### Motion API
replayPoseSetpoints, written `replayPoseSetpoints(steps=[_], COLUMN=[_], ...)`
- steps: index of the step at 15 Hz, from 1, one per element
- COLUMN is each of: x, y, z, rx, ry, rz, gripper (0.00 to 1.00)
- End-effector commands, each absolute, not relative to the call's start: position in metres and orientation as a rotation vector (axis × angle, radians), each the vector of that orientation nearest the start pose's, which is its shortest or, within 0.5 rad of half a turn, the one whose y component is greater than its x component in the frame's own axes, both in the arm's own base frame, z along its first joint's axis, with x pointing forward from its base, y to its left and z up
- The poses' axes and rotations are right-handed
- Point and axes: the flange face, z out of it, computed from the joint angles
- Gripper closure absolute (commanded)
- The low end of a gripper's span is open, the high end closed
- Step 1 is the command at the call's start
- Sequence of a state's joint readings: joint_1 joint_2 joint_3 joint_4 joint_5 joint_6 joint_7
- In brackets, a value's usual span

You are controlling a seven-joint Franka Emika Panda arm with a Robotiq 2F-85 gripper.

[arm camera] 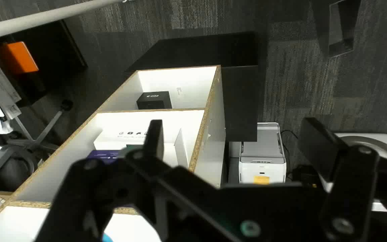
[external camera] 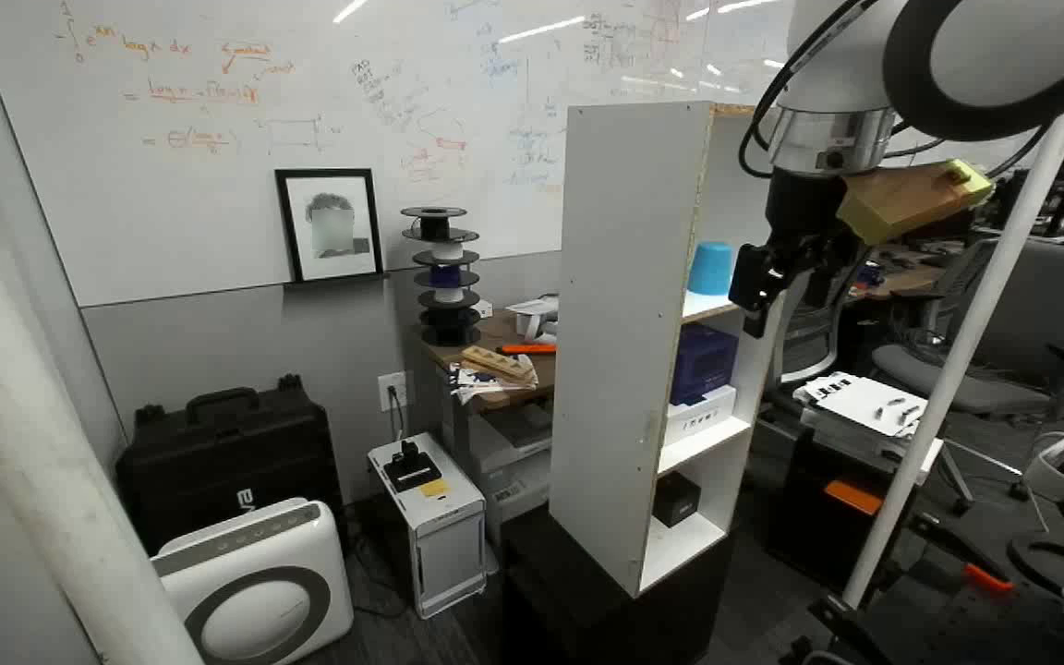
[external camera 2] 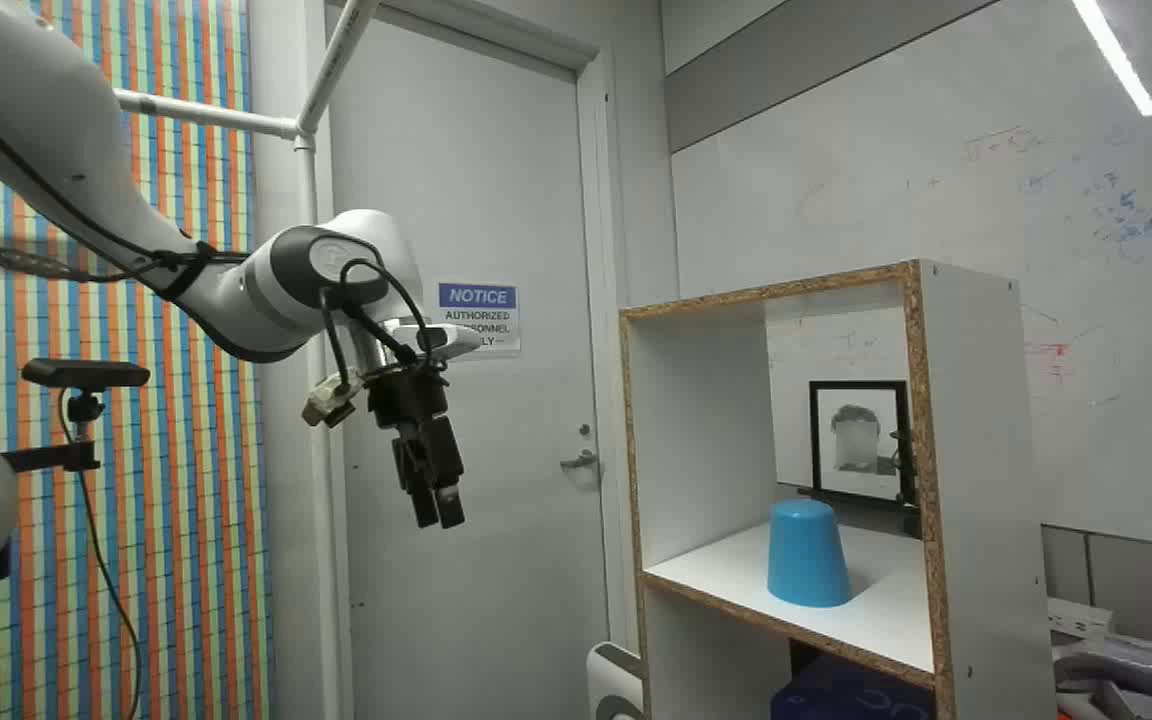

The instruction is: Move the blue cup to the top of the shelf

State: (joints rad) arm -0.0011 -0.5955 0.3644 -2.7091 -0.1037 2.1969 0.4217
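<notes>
Since it stands upside down, the light-blue cup (external camera 2: 806,555) narrows upward.

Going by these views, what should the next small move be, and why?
Probably ease the open claw toward the cup: the claw hangs empty outside the shelf, while the cup stands upside down inside it, under the top board, the likely goal.
</notes>
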Motion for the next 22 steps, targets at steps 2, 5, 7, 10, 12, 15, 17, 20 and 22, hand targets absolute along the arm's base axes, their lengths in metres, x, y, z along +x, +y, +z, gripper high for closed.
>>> replayPoseSetpoints(steps=[2, 5, 7, 10, 12, 15, 17, 20, 22], x=[0.343, 0.343, 0.343, 0.344, 0.343, 0.343, 0.346, 0.362, 0.372], y=[0.12, 0.12, 0.12, 0.112, 0.084, 0.031, -0.007, -0.067, -0.099], z=[0.406, 0.407, 0.407, 0.411, 0.42, 0.43, 0.436, 0.44, 0.439], rx=[-3.38, -3.378, -3.378, -3.36, -3.315, -3.208, -3.139, -3.094, -3.056], ry=[0.088, 0.089, 0.089, 0.106, 0.134, 0.186, 0.166, 0.095, 0.069], rz=[-0.258, -0.264, -0.264, -0.286, -0.314, -0.356, -0.425, -0.535, -0.594], gripper=[0.0, 0.0, 0.0, 0.0, 0.0, 0.0, 0.0, 0.0, 0.0])
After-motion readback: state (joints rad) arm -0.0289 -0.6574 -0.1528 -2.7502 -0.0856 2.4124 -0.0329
